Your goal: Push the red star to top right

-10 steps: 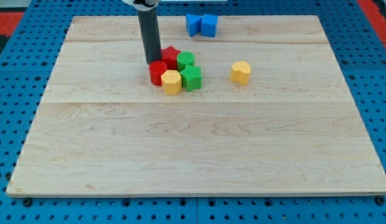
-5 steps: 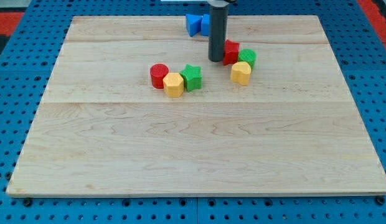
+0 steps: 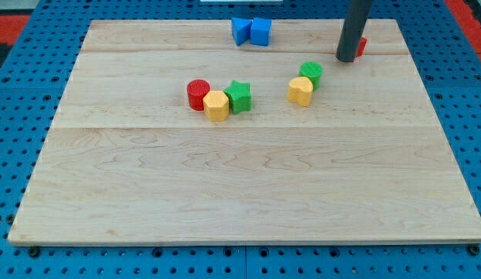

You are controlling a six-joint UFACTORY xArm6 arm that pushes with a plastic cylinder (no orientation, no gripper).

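The red star (image 3: 360, 46) lies near the board's top right, mostly hidden behind my rod; only a red sliver shows on the rod's right side. My tip (image 3: 347, 59) rests on the board, touching the star's left side. The wooden board (image 3: 240, 178) fills most of the view.
A green cylinder (image 3: 310, 73) and a yellow block (image 3: 300, 90) sit together below-left of the tip. A red cylinder (image 3: 198, 93), a yellow block (image 3: 216, 105) and a green star (image 3: 239, 95) cluster left of centre. Two blue blocks (image 3: 251, 31) lie at the top edge.
My tip has swept from the left cluster toward the view's top right, carrying the red star along. The green cylinder was dragged right too and now stays beside the yellow block.
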